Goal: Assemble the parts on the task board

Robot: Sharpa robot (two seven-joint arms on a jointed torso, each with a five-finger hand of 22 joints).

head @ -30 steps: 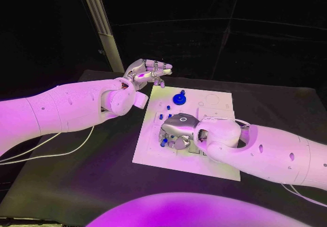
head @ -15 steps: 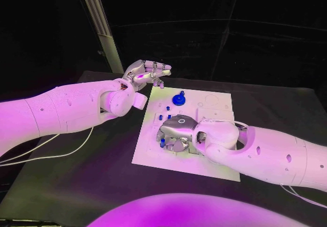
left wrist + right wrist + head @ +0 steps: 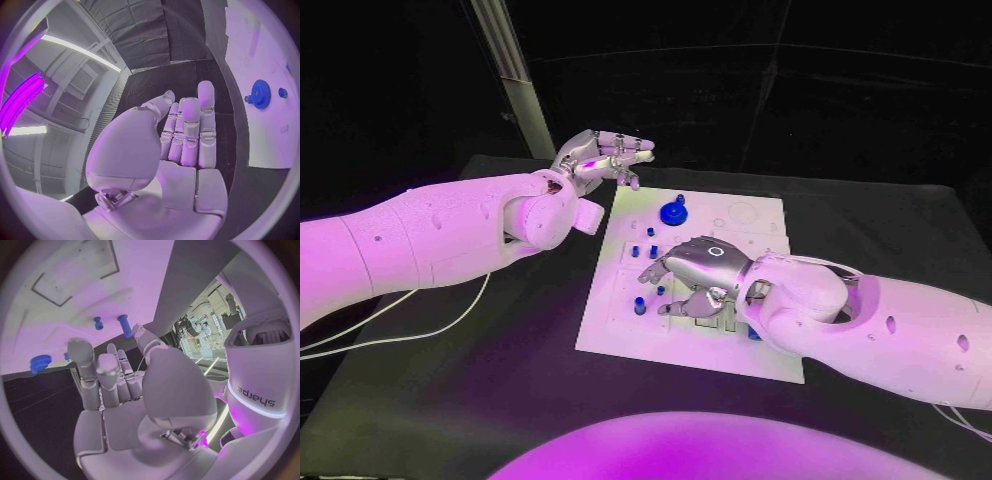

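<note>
My right hand [image 3: 697, 275] hovers low over the middle of the white board [image 3: 762, 355], fingers curled and holding nothing, moving away to the right from the small blue peg it has just let go. My left hand [image 3: 600, 158] waits empty, fingers loosely together, off the board's far left corner, beside the blue gear [image 3: 675, 211].

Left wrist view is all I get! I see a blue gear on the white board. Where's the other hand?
Observer: The right hand hovers over the middle of the task board, nearer the robot than the blue gear.
Operator: Is it holding something?
Observer: No, in the right wrist view its palm looks empty.
Operator: Are there more blue bits?
Observer: Yes, several small blue parts stand along the board's left side, beside the right hand.
</note>
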